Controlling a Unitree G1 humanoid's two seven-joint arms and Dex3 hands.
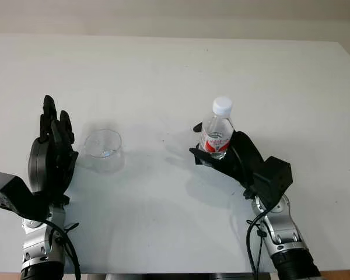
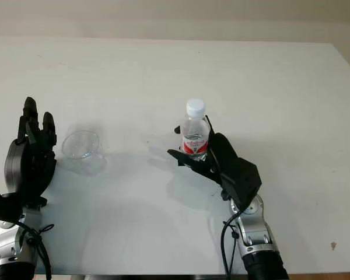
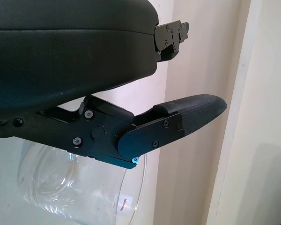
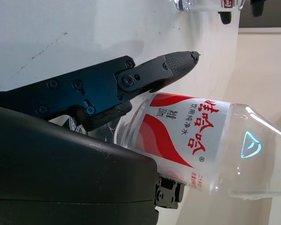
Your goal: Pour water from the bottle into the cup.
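**Gripping the bottle upright, cup waiting to the left**

Wrapping its fingers around the labelled middle of the bottle (image 1: 218,133), the right hand (image 1: 226,153) has it upright with the white cap on top, right of the desk's middle. Holding it at the waist looks chosen so the neck stays free to tip; whether the base touches the desk (image 1: 175,70) or is just off it cannot be told. The cap seems to be on, which would have to be dealt with before any water comes out.

The cup (image 1: 103,146) stands on the desk well apart to the left, mouth up. The left hand (image 1: 53,153) is open just left of the cup, holding nothing, seemingly placed to steady or take it; whether it touches the cup is unclear.

The bottle is small, clear plastic with a red-and-white label bearing printed characters. The cup is a low, clear tumbler that looks empty.
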